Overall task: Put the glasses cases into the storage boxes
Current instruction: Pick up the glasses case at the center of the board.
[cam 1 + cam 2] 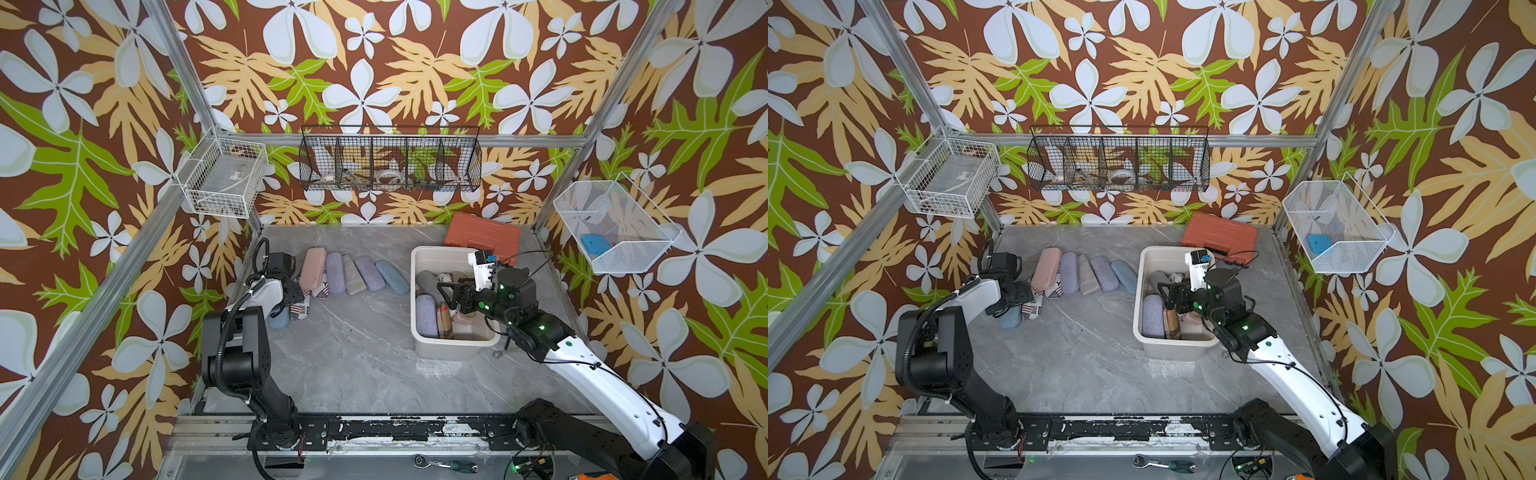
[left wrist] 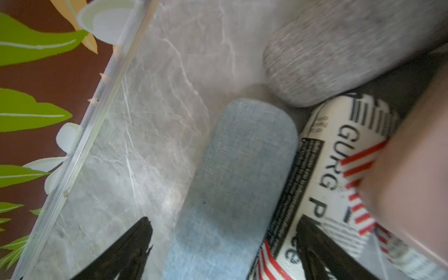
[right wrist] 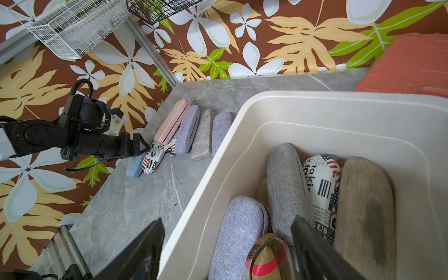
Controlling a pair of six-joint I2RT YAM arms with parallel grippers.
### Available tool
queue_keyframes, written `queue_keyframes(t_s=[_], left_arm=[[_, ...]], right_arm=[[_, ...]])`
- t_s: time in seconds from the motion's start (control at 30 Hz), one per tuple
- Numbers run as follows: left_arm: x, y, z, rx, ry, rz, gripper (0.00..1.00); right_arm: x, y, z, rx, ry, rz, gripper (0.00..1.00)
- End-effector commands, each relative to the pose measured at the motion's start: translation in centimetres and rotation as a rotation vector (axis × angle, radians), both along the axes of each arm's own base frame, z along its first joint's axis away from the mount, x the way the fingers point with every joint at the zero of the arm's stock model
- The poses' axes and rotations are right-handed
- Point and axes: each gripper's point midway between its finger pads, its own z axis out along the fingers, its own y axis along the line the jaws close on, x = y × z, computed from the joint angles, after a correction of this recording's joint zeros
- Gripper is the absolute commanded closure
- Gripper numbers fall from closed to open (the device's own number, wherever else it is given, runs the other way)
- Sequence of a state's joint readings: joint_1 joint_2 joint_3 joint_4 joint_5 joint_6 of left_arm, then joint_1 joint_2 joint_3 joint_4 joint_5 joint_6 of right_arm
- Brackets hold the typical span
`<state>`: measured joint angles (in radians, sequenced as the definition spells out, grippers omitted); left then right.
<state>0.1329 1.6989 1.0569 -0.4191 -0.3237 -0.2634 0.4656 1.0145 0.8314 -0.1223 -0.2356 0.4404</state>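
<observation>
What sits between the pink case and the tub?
Four cases side by side: lavender case, grey marbled case, second lavender case, light blue case. Shown in both top views.

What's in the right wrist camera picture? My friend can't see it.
A cream-white storage box holds glasses cases: grey, lavender, newspaper-print, tan and plaid. Beyond it, more cases lie in a row on the grey table, near the left end effector.

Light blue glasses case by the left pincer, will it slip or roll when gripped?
Probably stiff: the light blue case has a rounded shell shape. Its woven cover looks grippy, not slick. Lying flat on the table, it seems unlikely to roll.
</observation>
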Motion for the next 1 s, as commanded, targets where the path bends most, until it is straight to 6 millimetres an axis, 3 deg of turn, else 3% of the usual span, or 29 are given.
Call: queue_keyframes(t_s=[0.0, 0.2, 0.47, 0.57, 0.8, 0.97], left_arm=[[-0.1, -0.2, -1.2, -0.021, 0.052, -0.049, 0.09], [0.8, -0.7, -2.5, -0.056, 0.058, -0.077, 0.17], [-0.5, -0.3, -4.3, -0.041, 0.115, -0.05, 0.21], [-1.0, -0.5, -4.1, -0.065, 0.11, -0.013, 0.33], [-3.2, -1.0, -4.4, -0.113, 0.111, 0.09, 0.5], [-4.1, -2.6, -2.2, -0.193, -0.024, 0.123, 0.56]], right_arm=[[0.1, 0.2, 0.4, 0.006, -0.022, 0.009, 0.19], [0.3, 0.3, 0.3, 0.0, -0.015, 0.011, 0.2], [0.5, 0.6, 0.2, 0.003, -0.01, 0.017, 0.21], [0.3, 0.4, 0.5, 0.006, -0.022, 0.013, 0.22], [-0.1, 0.1, 1.8, 0.024, -0.054, 0.011, 0.22], [-0.4, 0.3, 1.9, 0.042, -0.055, 0.023, 0.23]])
